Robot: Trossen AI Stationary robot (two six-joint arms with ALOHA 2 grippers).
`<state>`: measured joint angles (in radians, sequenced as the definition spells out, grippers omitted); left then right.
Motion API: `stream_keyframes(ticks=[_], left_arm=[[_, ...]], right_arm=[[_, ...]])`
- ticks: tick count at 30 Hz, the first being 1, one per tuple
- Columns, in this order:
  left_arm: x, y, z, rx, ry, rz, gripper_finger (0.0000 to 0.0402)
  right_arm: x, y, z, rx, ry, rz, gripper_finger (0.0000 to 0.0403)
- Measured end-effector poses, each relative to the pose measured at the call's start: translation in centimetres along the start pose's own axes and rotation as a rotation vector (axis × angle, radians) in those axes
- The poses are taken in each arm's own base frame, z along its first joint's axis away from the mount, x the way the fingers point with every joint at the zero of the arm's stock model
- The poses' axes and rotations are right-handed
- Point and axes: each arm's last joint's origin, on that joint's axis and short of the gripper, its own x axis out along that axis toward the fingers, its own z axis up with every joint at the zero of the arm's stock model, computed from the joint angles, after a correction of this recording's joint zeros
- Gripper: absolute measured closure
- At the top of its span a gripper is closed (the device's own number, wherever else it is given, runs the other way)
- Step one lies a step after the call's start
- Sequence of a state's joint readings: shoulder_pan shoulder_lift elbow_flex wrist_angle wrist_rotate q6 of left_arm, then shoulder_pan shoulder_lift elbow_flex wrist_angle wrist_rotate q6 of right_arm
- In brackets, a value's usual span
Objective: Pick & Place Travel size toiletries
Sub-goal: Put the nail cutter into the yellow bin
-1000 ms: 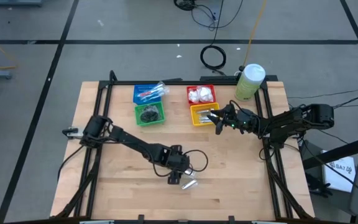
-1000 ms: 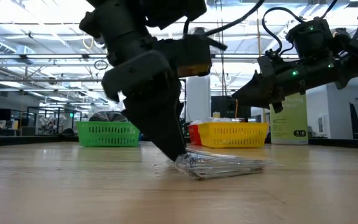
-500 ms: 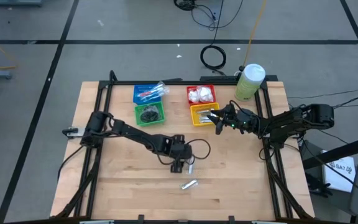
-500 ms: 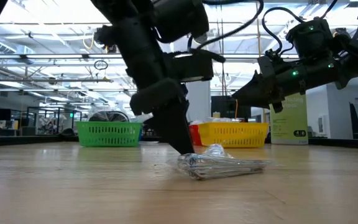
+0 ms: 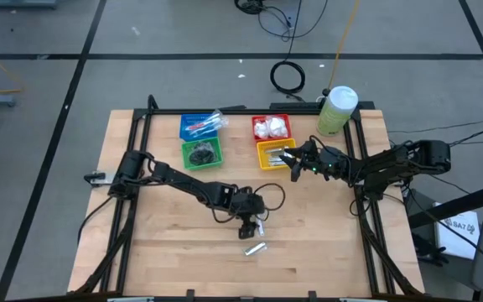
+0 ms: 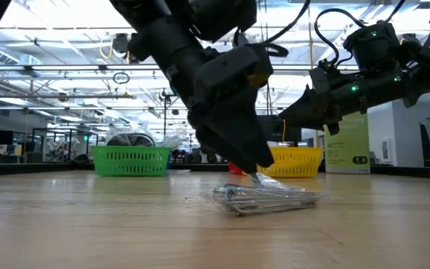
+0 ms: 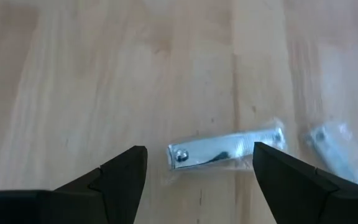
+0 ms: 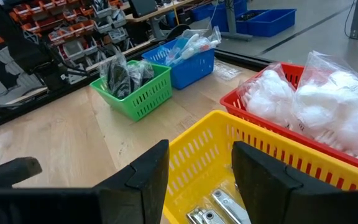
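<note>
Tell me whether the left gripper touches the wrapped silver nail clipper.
Apart. In the left wrist view, the open left gripper shows bare wood between the left finger and the wrapped silver nail clipper.

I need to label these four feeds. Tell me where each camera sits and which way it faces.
High view: overhead, straight down on the table; both arms show.
Low view: table height, looking level; left gripper over the wrapped clipper.
Left wrist view: looks down past its open fingers at the same clipper.
Right wrist view: looks past its fingers into the yellow basket, also in the high view.
</note>
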<state>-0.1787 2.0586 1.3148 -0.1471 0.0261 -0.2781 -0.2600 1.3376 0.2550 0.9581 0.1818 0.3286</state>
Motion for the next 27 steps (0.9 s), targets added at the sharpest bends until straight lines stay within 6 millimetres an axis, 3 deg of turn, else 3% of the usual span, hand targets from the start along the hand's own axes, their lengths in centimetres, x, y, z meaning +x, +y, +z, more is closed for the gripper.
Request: stream_keyframes(ticks=[6,12,21,27], left_arm=[[0.0,-1.2,0.0,0.337,-0.034,-0.013,0.0112],[-0.1,-2.1,1.1,0.554,-0.169,-0.035,0.0112],[-0.1,-1.3,0.7,0.564,-0.103,-0.127,0.0112],[1.0,-1.2,0.0,0.577,-0.070,-0.148,0.0112]], right_arm=[[0.0,0.0,0.0,0.000,0.000,0.000,0.0236],[0.0,0.0,0.0,0.003,-0.001,0.000,0.0236],[0.0,0.0,0.0,0.011,-0.001,0.000,0.0236],[0.0,0.0,0.0,0.011,-0.001,0.000,0.0236]])
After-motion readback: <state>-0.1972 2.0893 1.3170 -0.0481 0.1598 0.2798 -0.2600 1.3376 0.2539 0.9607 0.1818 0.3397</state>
